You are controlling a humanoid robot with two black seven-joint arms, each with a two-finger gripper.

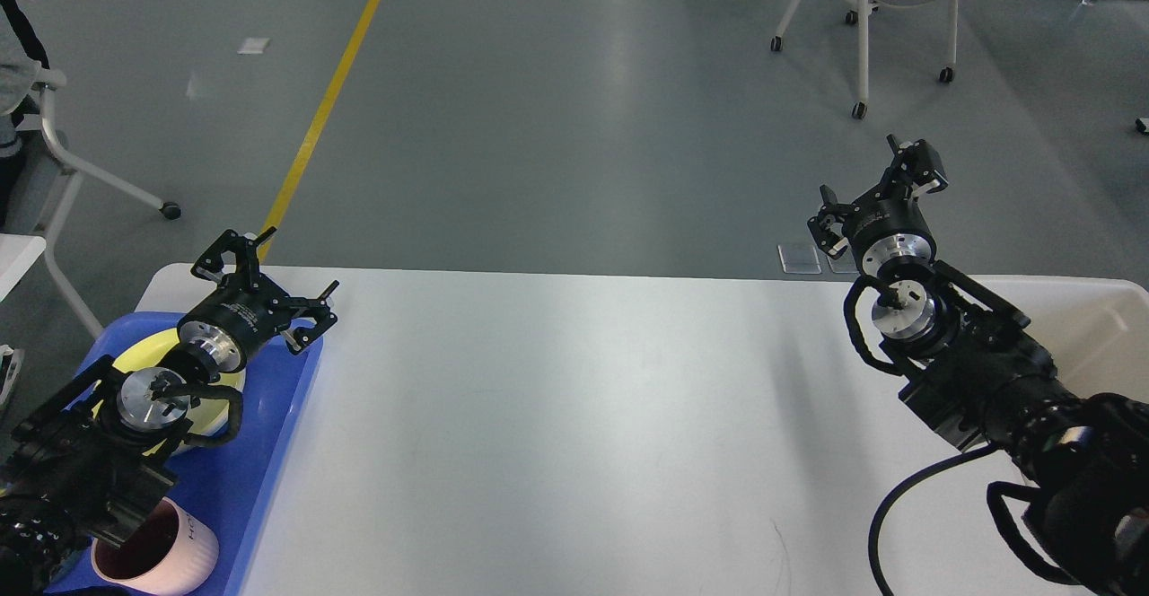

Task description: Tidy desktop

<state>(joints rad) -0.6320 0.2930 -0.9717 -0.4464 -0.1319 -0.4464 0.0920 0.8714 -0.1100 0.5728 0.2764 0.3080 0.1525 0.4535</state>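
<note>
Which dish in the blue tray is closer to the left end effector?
The yellow bowl, right beneath the left end effector; the pink cup sits at the tray's near end.

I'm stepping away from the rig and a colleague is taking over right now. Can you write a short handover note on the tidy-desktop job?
Left gripper: open, empty, over the far corner of the blue tray.
Right gripper: open, empty, raised beyond the far right edge of the desktop.
On the tray: a yellow bowl and a pink cup.
Done: no loose items show on the desktop.
Left: little in view; the beige bin at right is partly hidden by the arm, so check it.
</note>
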